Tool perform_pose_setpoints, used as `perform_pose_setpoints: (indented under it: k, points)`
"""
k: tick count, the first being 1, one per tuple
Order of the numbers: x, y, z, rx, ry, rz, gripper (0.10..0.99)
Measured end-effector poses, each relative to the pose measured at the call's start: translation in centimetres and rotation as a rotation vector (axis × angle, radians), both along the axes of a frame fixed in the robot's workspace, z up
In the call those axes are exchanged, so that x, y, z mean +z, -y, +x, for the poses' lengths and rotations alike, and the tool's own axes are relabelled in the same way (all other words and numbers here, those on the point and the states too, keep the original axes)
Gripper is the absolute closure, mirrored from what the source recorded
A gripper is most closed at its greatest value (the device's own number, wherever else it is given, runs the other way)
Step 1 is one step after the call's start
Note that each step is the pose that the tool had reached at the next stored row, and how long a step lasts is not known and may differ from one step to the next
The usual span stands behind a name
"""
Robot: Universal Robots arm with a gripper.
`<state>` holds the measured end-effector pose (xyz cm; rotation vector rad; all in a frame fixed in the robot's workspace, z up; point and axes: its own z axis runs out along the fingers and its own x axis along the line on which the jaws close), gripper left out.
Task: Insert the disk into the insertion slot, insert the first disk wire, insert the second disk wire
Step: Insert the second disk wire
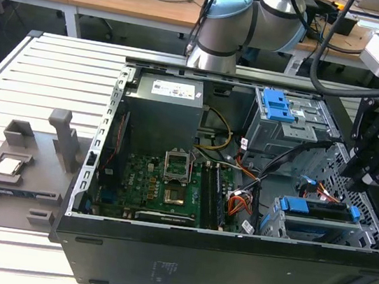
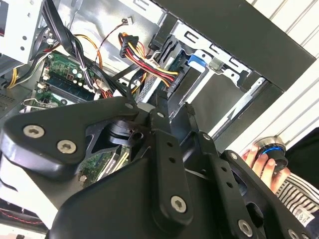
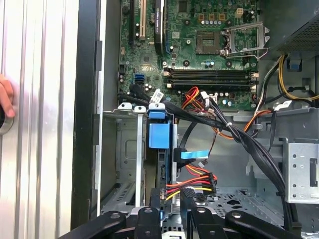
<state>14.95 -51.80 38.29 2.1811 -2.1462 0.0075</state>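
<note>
Slatted aluminium bench [image 1: 41, 93] carries everything, w/ wooden desks and loose cables in the room behind. At the exterior view's left stands a grey plastic fixture [image 1: 24, 161] w/ upright posts, just beside the black open-sided PC tower case [image 1: 228, 267] lying on its side mid-bench.

Inside the case, L to R in the exterior view:
- grey boxy power supply [image 1: 162, 110]
- green motherboard [image 1: 169, 188]
- taller grey cage w/ a blue latch [image 1: 297, 132]

Further toward the exterior view's right, the flat disk in its bright blue plastic carrier [image 1: 321, 211] sits in the low grey perforated insertion slot [image 1: 304, 230].

The black gripper [image 1: 362, 182] hangs just above the end of the disk on that side. The grey arm w/ pale blue joint caps [image 1: 229, 13] rises behind the case.

In the first wrist view a bundle of red, yellow and black wires [image 3: 192, 185] w/ a black connector runs right beside the gripper, close over the disk's edge. The gripper is partly open and doesn't have hold of anything.

In the second wrist view a person's hand [image 2: 256, 159] w/ a striped sleeve [image 2: 294, 191] rests on a round blue-ringed knob [image 2: 271, 149] on the bench outside the case.
</note>
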Motion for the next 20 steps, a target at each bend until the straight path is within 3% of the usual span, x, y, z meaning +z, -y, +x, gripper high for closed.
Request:
perform_pose_setpoints:
  k: [5,12,16,20]
  points:
    - [-0.01,-0.12,-0.57,0.000,-0.0001,0.000,0.784]
    - [-0.12,-1.07,-0.99,0.000,0.0000,0.000,0.784]
    - [-0.63,-1.37,-1.48,0.000,-0.0001,-0.003,0.784]
    - [-1.15,-1.37,-2.54,0.000,-0.0001,-0.013,0.784]
